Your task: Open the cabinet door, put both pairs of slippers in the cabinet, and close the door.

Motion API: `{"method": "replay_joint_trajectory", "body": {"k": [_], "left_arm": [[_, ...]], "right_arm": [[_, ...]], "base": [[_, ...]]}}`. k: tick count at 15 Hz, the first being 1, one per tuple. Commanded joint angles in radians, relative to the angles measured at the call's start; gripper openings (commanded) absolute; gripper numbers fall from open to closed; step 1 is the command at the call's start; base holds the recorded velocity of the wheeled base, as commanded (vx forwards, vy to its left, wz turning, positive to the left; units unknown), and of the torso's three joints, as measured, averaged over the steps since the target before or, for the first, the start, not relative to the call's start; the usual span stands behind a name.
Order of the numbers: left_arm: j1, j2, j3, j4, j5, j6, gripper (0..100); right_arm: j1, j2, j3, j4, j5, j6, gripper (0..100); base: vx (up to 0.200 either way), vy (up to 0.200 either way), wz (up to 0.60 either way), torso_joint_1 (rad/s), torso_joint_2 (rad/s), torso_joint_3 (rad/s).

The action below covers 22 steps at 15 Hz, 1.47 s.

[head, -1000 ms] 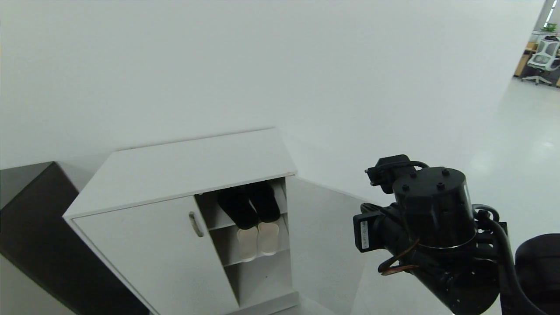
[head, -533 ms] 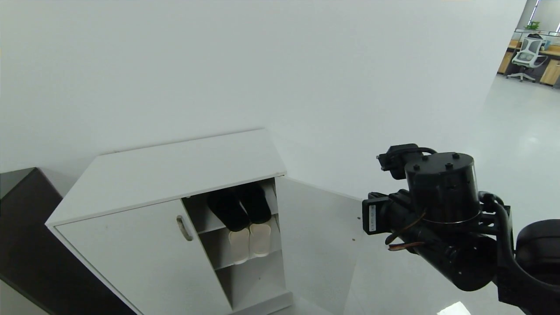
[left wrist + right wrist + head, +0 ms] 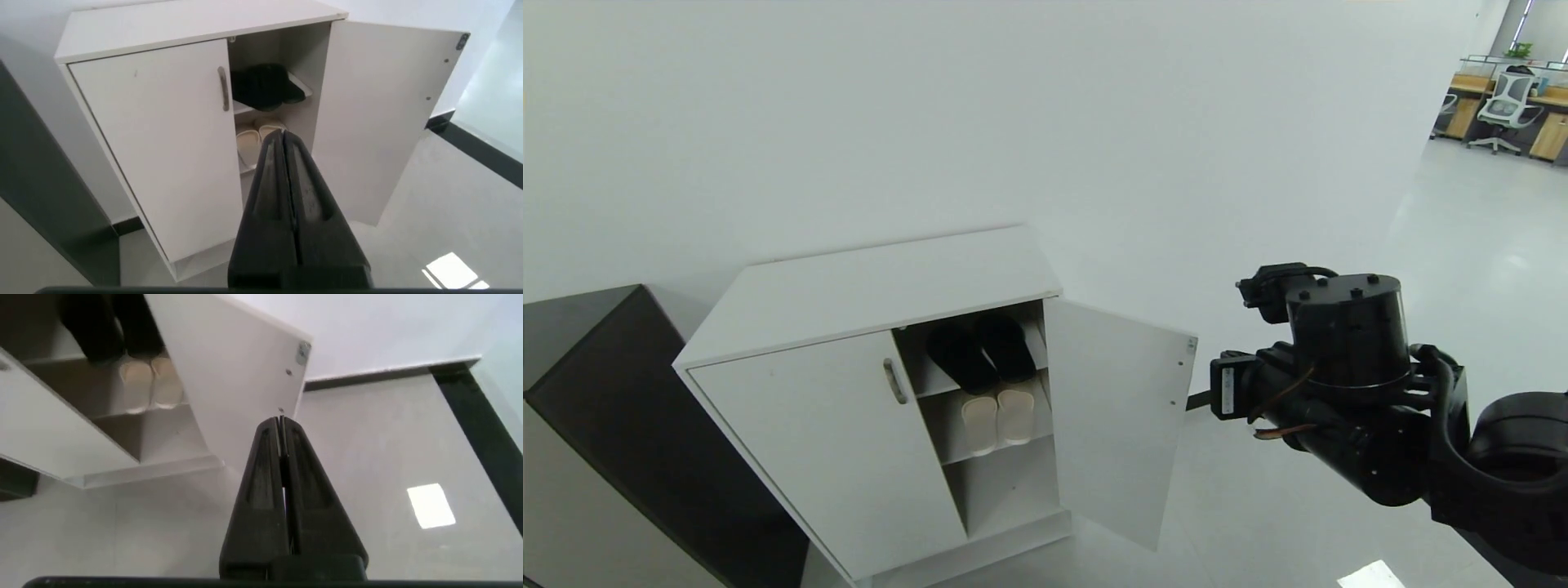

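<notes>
The door (image 3: 1123, 425), a stiff, light hinged panel, should swing easily if pushed near its free edge, just beside the closed right gripper (image 3: 282, 423); the left gripper (image 3: 283, 139) is closed too.

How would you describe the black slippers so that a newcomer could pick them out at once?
Find the white cabinet against the wall, its door standing open. On the top shelf inside lie the black slippers; the cream pair one level down is the only other footwear.
</notes>
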Motion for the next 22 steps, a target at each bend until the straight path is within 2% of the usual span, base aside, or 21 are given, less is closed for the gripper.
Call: {"method": "replay_joint_trajectory", "body": {"k": [1, 6, 9, 12, 17, 22], "left_arm": [[0.0, 0.001, 0.0, -0.001, -0.001, 0.0, 0], [0.0, 0.001, 0.0, -0.001, 0.001, 0.0, 0], [0.0, 0.001, 0.0, -0.001, 0.001, 0.0, 0], [0.0, 0.001, 0.0, 0.001, 0.001, 0.0, 0], [0.0, 0.001, 0.0, 0.001, 0.001, 0.0, 0], [0.0, 0.001, 0.0, -0.001, -0.001, 0.0, 0]], "right_arm": [[-0.033, 0.008, -0.02, -0.001, 0.023, -0.001, 0], [-0.17, 0.145, -0.193, -0.001, 0.128, -0.001, 0], [-0.226, 0.191, -0.244, 0.002, 0.175, -0.001, 0], [-0.251, 0.263, -0.3, 0.002, 0.206, -0.001, 0], [-0.303, 0.456, -0.517, -0.001, 0.261, 0.003, 0], [-0.309, 0.534, -0.598, 0.0, 0.261, 0.003, 0]], "base": [[0.0, 0.0, 0.0, 0.0, 0.0, 0.0], [0.0, 0.0, 0.0, 0.0, 0.0, 0.0], [0.0, 0.0, 0.0, 0.0, 0.0, 0.0], [0.0, 0.0, 0.0, 0.0, 0.0, 0.0], [0.0, 0.0, 0.0, 0.0, 0.0, 0.0], [0.0, 0.0, 0.0, 0.0, 0.0, 0.0]]}}
